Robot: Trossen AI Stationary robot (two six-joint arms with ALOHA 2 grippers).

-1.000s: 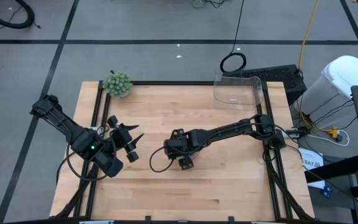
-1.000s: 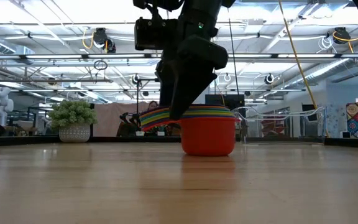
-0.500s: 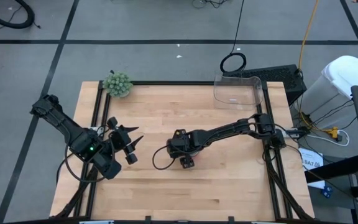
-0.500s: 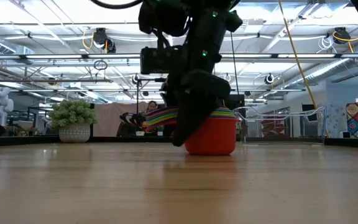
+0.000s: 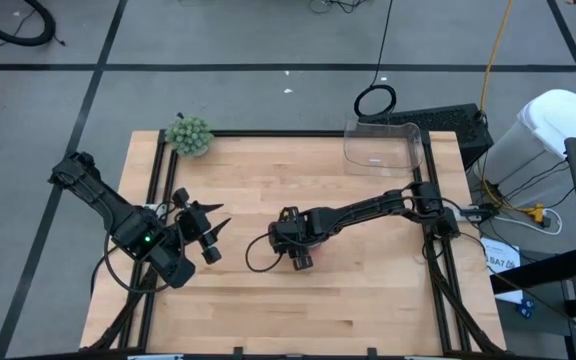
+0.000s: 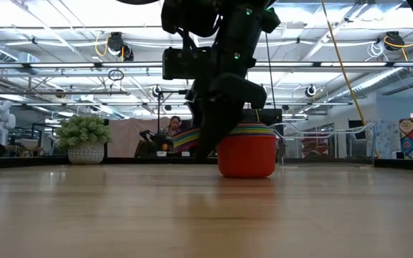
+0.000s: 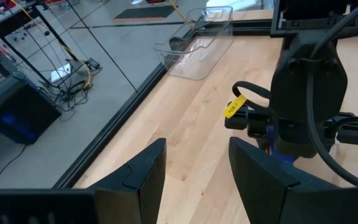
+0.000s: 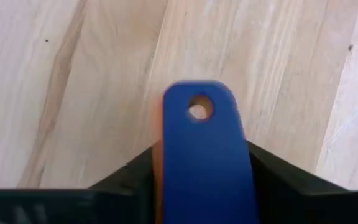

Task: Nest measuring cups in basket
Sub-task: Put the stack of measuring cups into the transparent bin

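Observation:
The measuring cups [image 6: 247, 152] stand nested in one stack mid-table, the red one outermost, their coloured handles [image 6: 185, 137] fanned toward the table's left. My right gripper [image 5: 296, 255] reaches steeply down over them and is shut on the handles; in the right wrist view a blue handle [image 8: 204, 155] with a hole fills the gap between the fingers. My left gripper [image 5: 208, 230] hangs open above the table's left part, with nothing between its fingers [image 7: 138, 180]. The clear basket [image 5: 383, 147] stands at the far right edge. My right gripper pinches the stacked handles by their two long edges [image 8: 166, 162] between its two fingers, short of the end with the hole. The fingers come from above, slanting steeply down. The blue handle lies on top, an orange one under it. The stack stands upright with its base on the table.
A fuzzy green ball plant [image 5: 189, 134] sits at the table's far left corner. Black frame rails run along the table's left and right edges. Bare wood lies between the stack and the basket [image 7: 194, 43].
My right gripper has come down over the fanned handles. The stack of cups has slid a little toward the table's right edge, staying upright on the table.

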